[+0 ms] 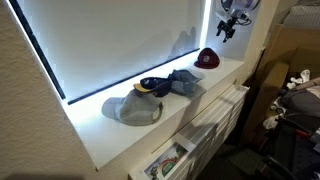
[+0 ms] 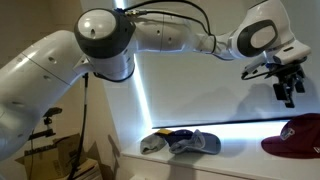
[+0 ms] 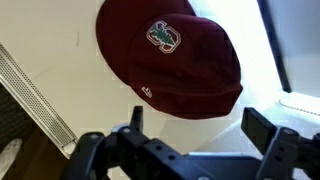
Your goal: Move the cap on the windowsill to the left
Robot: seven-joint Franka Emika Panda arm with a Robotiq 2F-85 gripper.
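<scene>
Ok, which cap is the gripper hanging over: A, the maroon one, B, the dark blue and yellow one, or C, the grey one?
A: the wrist view shows the maroon cap just beyond the open fingers, and in an exterior view the gripper hangs above it.

A pale grey hat lay flat against a navy hat with a yellow brim, which in turn touched a crumpled blue-grey hat. The three formed one cluster in both exterior views. Behind them a white blind covered the window, lit brightly along its edges, and below them a white slatted radiator cover ran along the wall.
</scene>
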